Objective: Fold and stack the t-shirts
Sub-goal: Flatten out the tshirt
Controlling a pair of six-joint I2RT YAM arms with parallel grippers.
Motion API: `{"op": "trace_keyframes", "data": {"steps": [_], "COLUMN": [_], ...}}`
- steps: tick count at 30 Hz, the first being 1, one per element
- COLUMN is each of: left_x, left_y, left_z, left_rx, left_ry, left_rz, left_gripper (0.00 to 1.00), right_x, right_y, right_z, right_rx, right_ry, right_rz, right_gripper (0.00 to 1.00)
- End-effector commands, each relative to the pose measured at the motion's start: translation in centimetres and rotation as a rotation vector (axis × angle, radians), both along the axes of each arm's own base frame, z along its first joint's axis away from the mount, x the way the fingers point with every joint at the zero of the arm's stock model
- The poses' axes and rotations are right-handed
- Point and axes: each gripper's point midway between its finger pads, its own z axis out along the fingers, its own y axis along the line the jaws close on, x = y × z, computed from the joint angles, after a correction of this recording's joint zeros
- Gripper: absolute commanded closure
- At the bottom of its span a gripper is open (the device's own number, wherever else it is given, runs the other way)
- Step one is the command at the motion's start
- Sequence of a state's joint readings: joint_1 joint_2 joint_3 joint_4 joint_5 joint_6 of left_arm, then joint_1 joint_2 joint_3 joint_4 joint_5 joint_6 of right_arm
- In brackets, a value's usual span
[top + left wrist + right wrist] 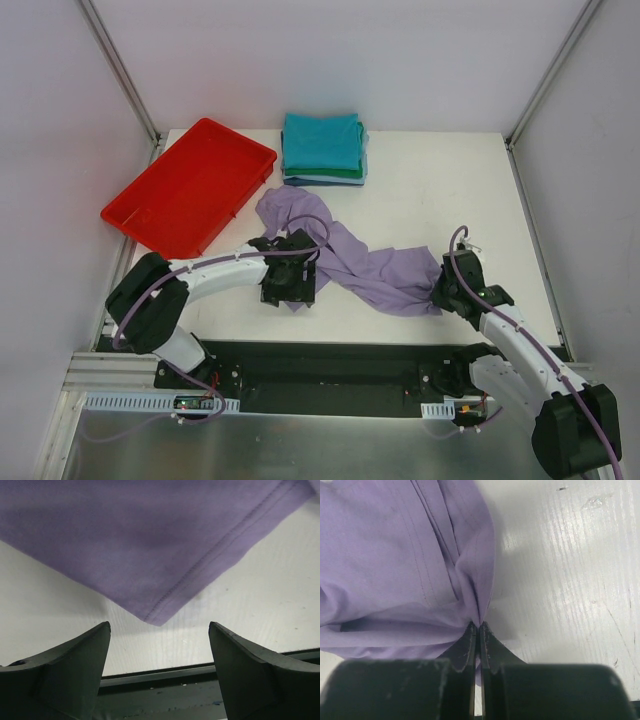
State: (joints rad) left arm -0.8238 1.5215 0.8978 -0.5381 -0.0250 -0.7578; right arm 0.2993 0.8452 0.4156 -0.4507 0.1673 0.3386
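Observation:
A crumpled lavender t-shirt [372,270] lies across the middle of the white table. My right gripper [446,290] is at the shirt's right end, shut on a bunched fold of its cloth [385,560]; the pinch shows at the fingertips [479,625]. My left gripper [290,281] hovers over the shirt's near left part. Its jaws stand open and hold nothing [159,624]. A hemmed corner of the lavender shirt [150,540] hangs just beyond the fingertips. A stack of folded t-shirts [322,148], teal on top, sits at the back centre.
A red plastic tray [190,185] lies at the back left, partly over the table's left edge. The black rail [330,360] runs along the near edge between the arm bases. White walls stand on the left, right and back.

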Motion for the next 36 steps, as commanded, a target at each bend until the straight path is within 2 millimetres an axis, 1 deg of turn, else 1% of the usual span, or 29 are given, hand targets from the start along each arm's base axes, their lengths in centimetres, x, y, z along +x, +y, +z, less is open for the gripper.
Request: {"op": "trace_keyframes", "data": {"steps": [1,5,6,8,10,11,12,14,16,17,18,20,22,23,25,27,29,32,33,34,35,36], "left_x": [-0.7,-0.2,-0.1,0.1,-0.2,-0.2,-0.2,-0.3,-0.4,-0.2,0.1,0.9,1.6,2.0,3.0,4.1,5.4,6.7,7.0,7.3,7.4,7.4], "left_y": [1.1,1.7,1.8,1.9,1.3,1.1,1.1,1.4,1.5,1.5,1.8,2.2,2.0,2.2,3.3,5.4,7.7,9.5,10.1,10.5,11.1,11.9], "left_z": [-1.7,-2.8,-3.0,-3.4,-3.7,-3.7,-3.9,-4.2,-4.3,-4.2,-4.2,-3.7,-2.5,-1.7,0.2,2.7,5.8,11.4,13.8,15.5,18.4,20.4], "left_rx": [0.071,0.127,0.138,0.160,0.144,0.138,0.144,0.158,0.158,0.164,0.179,0.189,0.169,0.160,0.168,0.193,0.206,0.136,0.096,0.073,0.030,0.013], "left_ry": [0.046,0.040,0.040,0.041,0.073,0.082,0.084,0.088,0.088,0.079,0.056,0.015,-0.032,-0.063,-0.155,-0.256,-0.383,-0.564,-0.633,-0.680,-0.754,-0.811], "left_rz": [0.036,0.084,0.096,0.105,0.094,0.095,0.095,0.109,0.109,0.109,0.112,0.109,0.115,0.119,0.147,0.204,0.280,0.346,0.374,0.392,0.420,0.444], "left_gripper": [0.26,0.32,0.35,0.37,0.40,0.43,0.47,0.61,0.80,0.94,1.00,1.00,1.00,1.00,1.00,1.00,1.00,1.00,1.00,1.00,1.00,1.00], "right_x": [0.3,0.1,0.0,-0.1,-0.2,-0.2,-0.2,-0.3,-0.2,-0.2,-0.2,0.0,0.1,0.2,0.5,0.9,1.3,2.0,2.2,2.5,2.8,3.2], "right_y": [0.3,0.5,0.5,0.5,0.5,0.5,0.5,0.4,0.4,0.3,0.3,0.3,0.2,0.0,-0.2,-0.3,-0.4,-0.9,-1.1,-1.2,-1.3,-1.4], "right_z": [0.3,0.0,-0.1,-0.3,-0.4,-0.4,-0.5,-0.5,-0.5,-0.5,-0.5,-0.2,0.1,0.4,1.2,2.0,3.1,5.6,6.5,7.7,9.0,10.6], "right_rx": [0.019,0.029,0.030,0.034,0.034,0.032,0.032,0.030,0.029,0.027,0.027,0.027,0.017,0.009,-0.001,-0.004,-0.008,-0.019,-0.024,-0.026,-0.030,-0.033], "right_ry": [-0.024,-0.016,-0.015,-0.012,-0.011,-0.009,-0.009,-0.009,-0.016,-0.013,-0.014,-0.023,-0.031,-0.032,-0.045,-0.069,-0.094,-0.151,-0.166,-0.190,-0.216,-0.249], "right_rz": [0.011,0.013,0.011,0.014,0.014,0.013,0.013,0.010,0.006,0.006,0.009,0.010,0.007,0.000,-0.006,-0.008,-0.014,-0.037,-0.038,-0.043,-0.041,-0.042], "right_gripper": [1.00,0.99,0.99,0.99,0.99,0.99,0.99,0.99,0.99,0.99,0.99,0.99,0.99,0.99,0.99,0.99,0.99,0.99,0.99,0.99,0.99,0.99]}}
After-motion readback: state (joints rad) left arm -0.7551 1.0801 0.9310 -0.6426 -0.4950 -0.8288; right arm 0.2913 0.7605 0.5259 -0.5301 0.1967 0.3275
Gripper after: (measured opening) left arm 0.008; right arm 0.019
